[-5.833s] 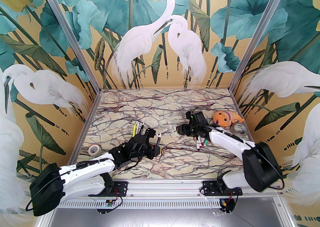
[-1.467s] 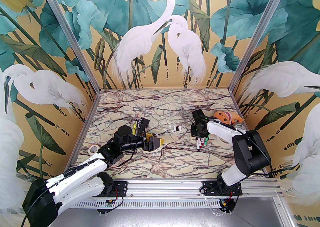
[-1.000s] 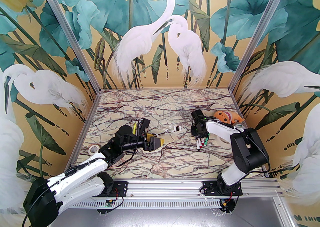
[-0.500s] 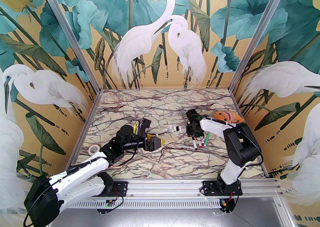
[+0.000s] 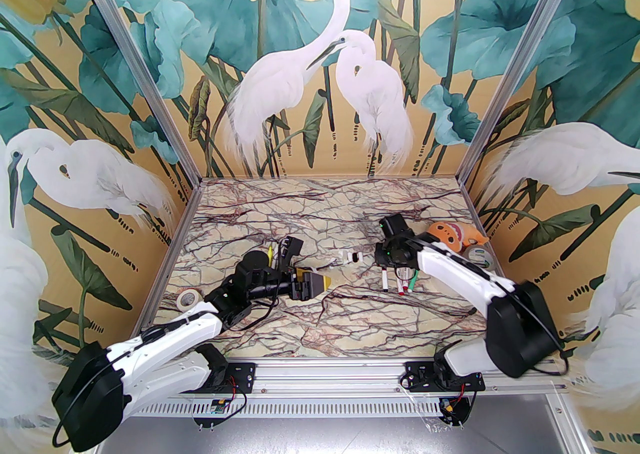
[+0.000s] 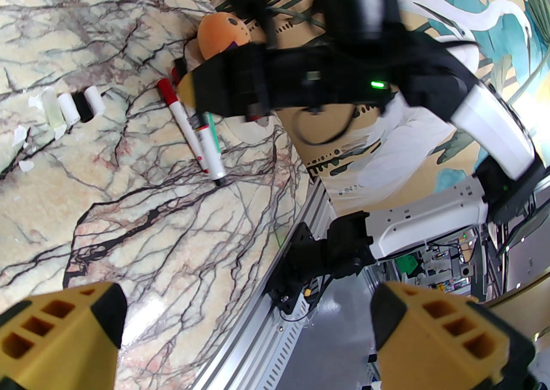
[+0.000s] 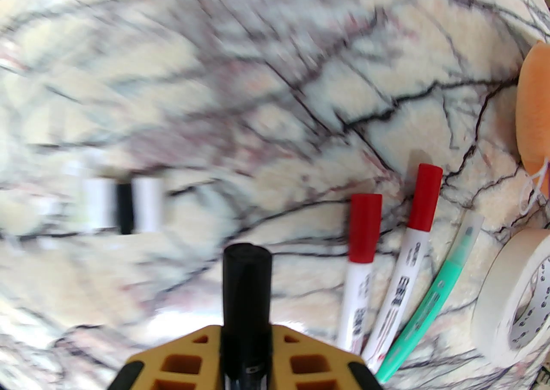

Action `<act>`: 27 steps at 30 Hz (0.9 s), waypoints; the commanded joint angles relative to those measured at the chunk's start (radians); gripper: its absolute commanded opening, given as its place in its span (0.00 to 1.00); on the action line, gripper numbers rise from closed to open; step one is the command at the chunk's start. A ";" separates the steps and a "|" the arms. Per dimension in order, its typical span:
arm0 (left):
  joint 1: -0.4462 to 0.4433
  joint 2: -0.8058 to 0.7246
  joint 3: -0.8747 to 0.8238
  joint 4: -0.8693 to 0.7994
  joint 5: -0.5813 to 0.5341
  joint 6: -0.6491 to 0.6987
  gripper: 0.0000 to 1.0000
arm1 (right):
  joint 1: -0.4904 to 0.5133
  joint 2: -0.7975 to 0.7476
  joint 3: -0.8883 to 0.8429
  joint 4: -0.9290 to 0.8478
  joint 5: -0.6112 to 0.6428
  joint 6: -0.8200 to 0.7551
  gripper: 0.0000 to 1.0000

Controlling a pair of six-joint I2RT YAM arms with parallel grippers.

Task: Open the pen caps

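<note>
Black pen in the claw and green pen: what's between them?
Two red-capped pens lie side by side between the black pen and the green pen, in the right wrist view.

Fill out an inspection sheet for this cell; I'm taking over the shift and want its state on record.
Surface: marble-patterned tabletop, white scraps by the loose caps.
Job's things: black-capped pen gripped; two red-capped markers and green highlighter on the table; loose caps in a row mid-table.
Clutter: left tape roll, right tape roll, orange plush toy.
Grippers: left gripper open, empty; right gripper shut on the black-capped pen.
Cables: black cable looped under the right wrist.
Surroundings: heron mural walls, aluminium frame.
</note>
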 commanded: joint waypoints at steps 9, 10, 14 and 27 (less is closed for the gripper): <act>-0.112 0.222 0.067 0.202 -0.074 -0.127 0.99 | 0.134 -0.261 -0.144 0.377 -0.227 0.288 0.21; -0.118 0.239 0.074 0.223 -0.076 -0.139 0.99 | 0.151 -0.268 -0.154 0.416 -0.227 0.311 0.21; -0.129 0.283 0.092 0.281 -0.078 -0.170 0.96 | 0.208 -0.284 -0.187 0.559 -0.225 0.383 0.21; -0.134 0.300 0.118 0.324 -0.078 -0.189 0.58 | 0.286 -0.292 -0.279 0.796 -0.231 0.478 0.20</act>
